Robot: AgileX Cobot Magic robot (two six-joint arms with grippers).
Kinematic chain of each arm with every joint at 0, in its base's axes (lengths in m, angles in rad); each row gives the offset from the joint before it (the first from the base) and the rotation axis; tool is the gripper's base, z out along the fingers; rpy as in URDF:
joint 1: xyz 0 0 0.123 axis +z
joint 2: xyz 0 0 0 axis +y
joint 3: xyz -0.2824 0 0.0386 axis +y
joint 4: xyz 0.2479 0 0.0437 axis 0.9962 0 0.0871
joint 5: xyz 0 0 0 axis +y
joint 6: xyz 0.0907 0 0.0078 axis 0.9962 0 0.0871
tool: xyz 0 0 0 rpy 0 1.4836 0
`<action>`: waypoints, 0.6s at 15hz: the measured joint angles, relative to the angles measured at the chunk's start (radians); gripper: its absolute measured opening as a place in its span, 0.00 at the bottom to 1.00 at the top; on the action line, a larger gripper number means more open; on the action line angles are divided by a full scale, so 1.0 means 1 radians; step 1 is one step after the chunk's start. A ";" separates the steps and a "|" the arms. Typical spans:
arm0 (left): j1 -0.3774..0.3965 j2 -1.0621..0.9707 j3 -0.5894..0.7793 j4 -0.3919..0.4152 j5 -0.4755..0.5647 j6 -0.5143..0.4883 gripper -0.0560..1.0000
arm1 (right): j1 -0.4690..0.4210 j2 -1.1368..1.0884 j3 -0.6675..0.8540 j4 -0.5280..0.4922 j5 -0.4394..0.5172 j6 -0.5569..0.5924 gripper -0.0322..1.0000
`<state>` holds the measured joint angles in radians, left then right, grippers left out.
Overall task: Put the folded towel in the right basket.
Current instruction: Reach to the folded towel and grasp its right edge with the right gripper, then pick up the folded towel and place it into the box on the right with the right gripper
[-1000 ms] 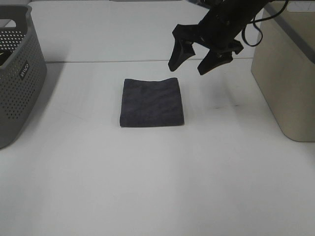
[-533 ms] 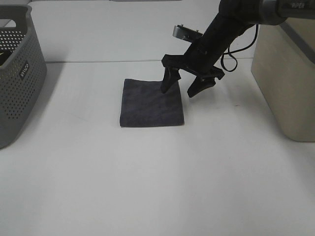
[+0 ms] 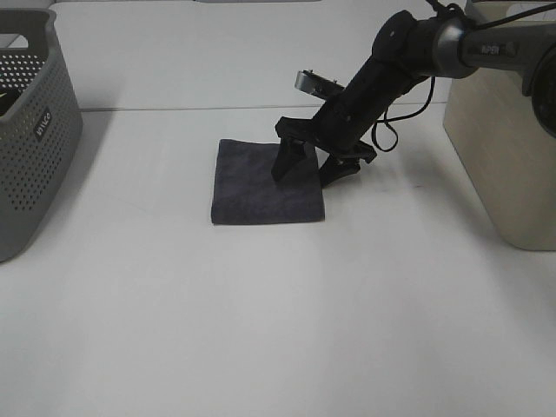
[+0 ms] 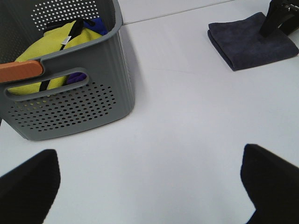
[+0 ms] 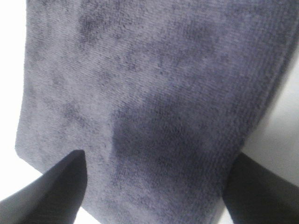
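Note:
The folded dark grey towel (image 3: 261, 184) lies flat on the white table (image 3: 278, 304). My right gripper (image 3: 306, 174) is open and low over the towel's right edge, one finger on the towel and the other just off its right side. In the right wrist view the towel (image 5: 149, 93) fills the frame between the two open fingers (image 5: 51, 191). The beige right basket (image 3: 508, 139) stands at the table's right edge. My left gripper (image 4: 149, 186) is open and empty over bare table. The towel (image 4: 252, 42) shows far off in the left wrist view.
A grey perforated basket (image 3: 30, 122) stands at the far left. In the left wrist view it (image 4: 70, 93) holds yellow and blue cloths. A black cable hangs from the right arm (image 3: 391, 78).
My right gripper has come down and to the left, from above the towel's far right corner to the towel's right edge, staying open. The towel has not moved.

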<state>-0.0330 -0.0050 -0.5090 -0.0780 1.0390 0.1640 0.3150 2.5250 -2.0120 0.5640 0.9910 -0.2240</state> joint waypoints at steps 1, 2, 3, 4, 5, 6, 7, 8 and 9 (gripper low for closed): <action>0.000 0.000 0.000 0.000 0.000 0.000 0.99 | 0.000 0.004 -0.001 0.017 -0.010 -0.013 0.70; 0.000 0.000 0.000 0.000 0.000 0.000 0.99 | 0.000 0.007 -0.001 0.019 -0.022 -0.017 0.62; 0.000 0.000 0.000 0.000 0.000 0.000 0.99 | 0.000 0.012 -0.001 0.018 -0.036 -0.017 0.50; 0.000 0.000 0.000 0.000 0.000 0.000 0.99 | 0.000 0.014 -0.004 0.007 -0.042 -0.017 0.33; 0.000 0.000 0.000 0.000 0.000 0.000 0.99 | 0.000 0.015 -0.016 -0.001 -0.039 -0.017 0.18; 0.000 0.000 0.000 0.000 0.000 0.000 0.99 | 0.000 0.015 -0.034 -0.006 -0.028 -0.017 0.10; 0.000 0.000 0.000 0.000 0.000 0.000 0.99 | 0.000 0.014 -0.054 -0.014 -0.013 -0.017 0.08; 0.000 0.000 0.000 0.000 0.000 0.000 0.99 | 0.000 0.006 -0.063 -0.021 -0.006 -0.017 0.07; 0.000 0.000 0.000 0.000 0.000 0.000 0.99 | 0.000 -0.011 -0.066 -0.028 0.003 -0.017 0.07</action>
<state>-0.0330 -0.0050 -0.5090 -0.0780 1.0390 0.1640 0.3150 2.5140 -2.0780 0.5360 0.9940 -0.2410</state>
